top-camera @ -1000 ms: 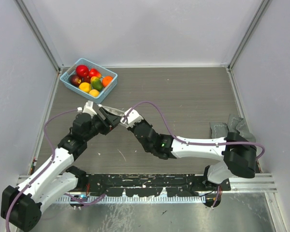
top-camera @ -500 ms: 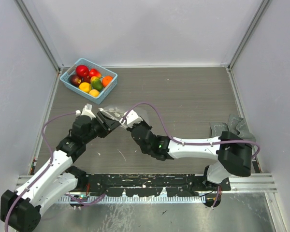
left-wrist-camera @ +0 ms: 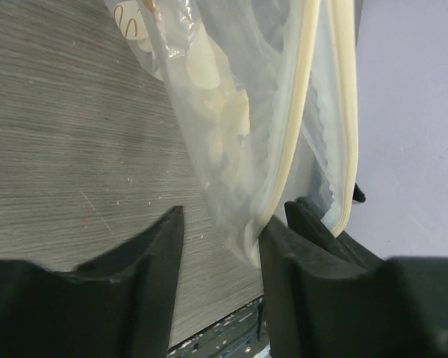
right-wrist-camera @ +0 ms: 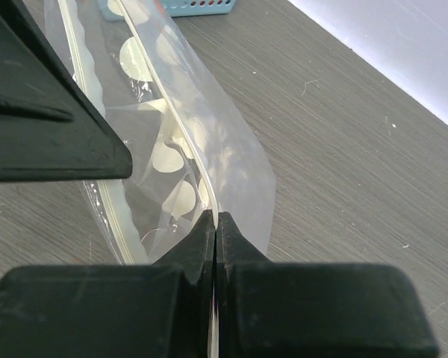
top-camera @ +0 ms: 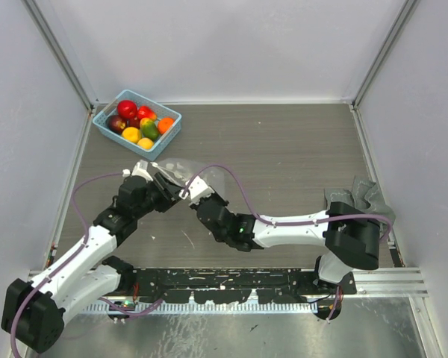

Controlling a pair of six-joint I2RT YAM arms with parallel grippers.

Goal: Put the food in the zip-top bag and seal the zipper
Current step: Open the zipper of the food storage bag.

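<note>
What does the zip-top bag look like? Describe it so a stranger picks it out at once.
On the grey wood-grain table, look just nearer than the light-blue basket of fruit at the far left. The zip-top bag sits there, pinched in the right gripper. It alone is clear, crinkly film with white flecks and a pale zipper strip.

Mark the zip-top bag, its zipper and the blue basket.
zip-top bag (right-wrist-camera: pixel 231 160): right wrist view, on the clear side panel.
zipper (left-wrist-camera: pixel 346 112): left wrist view, midway along the cream strip.
blue basket (top-camera: pixel 169 137): top external view, on its lattice side wall.
</note>
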